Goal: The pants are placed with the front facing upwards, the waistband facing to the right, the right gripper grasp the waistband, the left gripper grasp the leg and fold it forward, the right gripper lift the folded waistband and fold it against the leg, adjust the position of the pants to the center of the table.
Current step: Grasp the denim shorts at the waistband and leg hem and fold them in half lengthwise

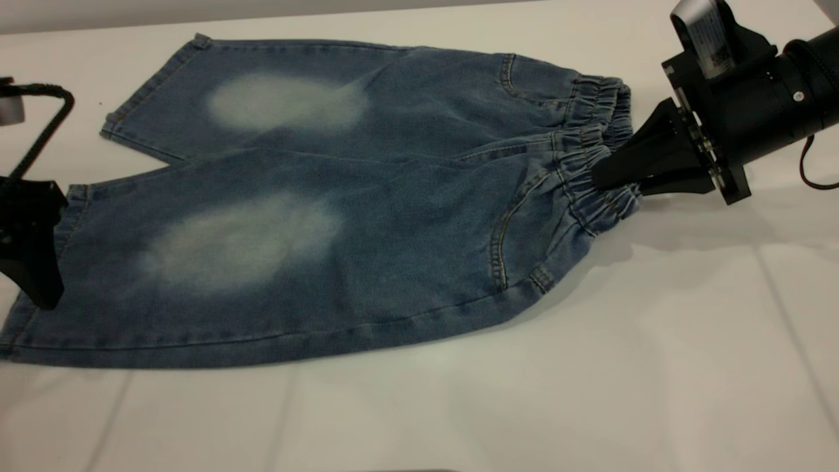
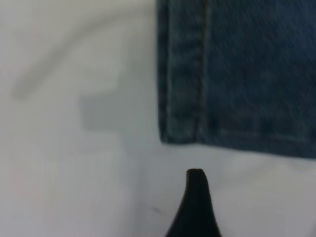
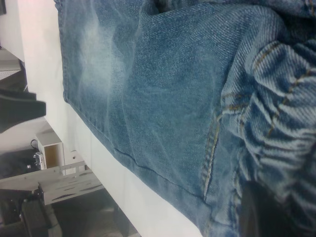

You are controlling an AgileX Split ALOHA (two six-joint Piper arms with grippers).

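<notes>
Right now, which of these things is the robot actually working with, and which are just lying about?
In use:
- pants
- waistband, with the right gripper on it
- near leg, left gripper at its cuff
- table

Lying about:
- pale shelving beyond the table edge

Beyond the table's edge, in the right wrist view: a small white box (image 3: 51, 146) with an open side, standing on a pale slatted shelf (image 3: 59, 180). A dark object (image 3: 29, 217) lies below the shelf, possibly equipment; too dim to identify. The floor (image 3: 98, 212) beneath appears dark grey.
</notes>
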